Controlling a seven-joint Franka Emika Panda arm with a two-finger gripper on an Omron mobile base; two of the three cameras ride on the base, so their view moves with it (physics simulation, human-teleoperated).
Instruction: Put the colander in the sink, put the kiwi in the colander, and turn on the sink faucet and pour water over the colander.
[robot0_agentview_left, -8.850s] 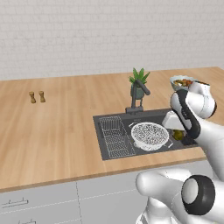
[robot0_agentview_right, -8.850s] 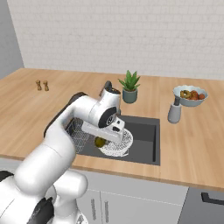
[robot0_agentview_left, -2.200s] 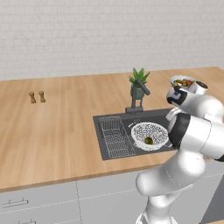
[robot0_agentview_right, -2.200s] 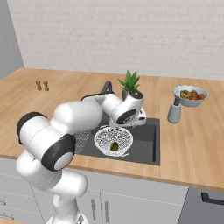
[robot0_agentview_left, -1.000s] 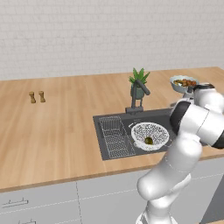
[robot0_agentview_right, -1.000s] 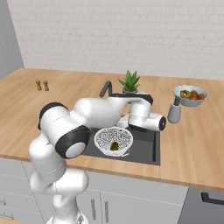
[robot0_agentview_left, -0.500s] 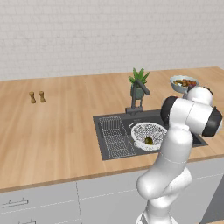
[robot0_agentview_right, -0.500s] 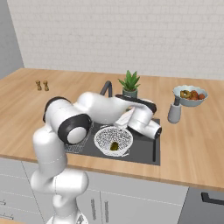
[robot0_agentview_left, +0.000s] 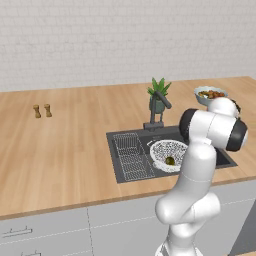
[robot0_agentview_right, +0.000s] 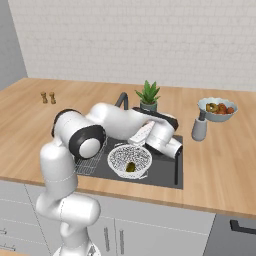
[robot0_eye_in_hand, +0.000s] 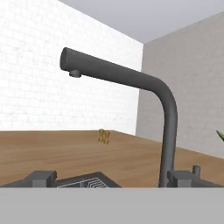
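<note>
The pincer (robot0_eye_in_hand: 113, 177) stands spread to its full width and holds nothing; its two dark finger tips rise at the bottom of the hand view, one at each side of the faucet's stem, without touching it; in the right base view the hand hangs low over the right part of the sink (robot0_agentview_right: 165, 176), so the camera looks along the counter at tap height; the inspector judges this a line-up for working the sink faucet (robot0_eye_in_hand: 166, 113), the one step left.

The colander (robot0_agentview_right: 129, 160) sits inside the sink, just right of the wire rack section (robot0_agentview_left: 131, 156); the kiwi (robot0_agentview_right: 131, 166) lies in the colander's bowl, touching its floor; both placements appear done, and they put the fruit where water can fall on it.

The faucet's stem stands upright on its square base at the sink's rear edge, just in front of the potted plant (robot0_agentview_right: 148, 95); its long axis runs along the straight spout, which rises at an angle from the bend and points away to the left in the hand view, outlet facing down; whether that outlet sits over the colander cannot be told; no water is seen running.

The two wooden shakers (robot0_agentview_left: 42, 110) stand close together on the counter (robot0_agentview_left: 65, 145); the food bowl (robot0_agentview_right: 217, 109) sits right of the sink.
</note>
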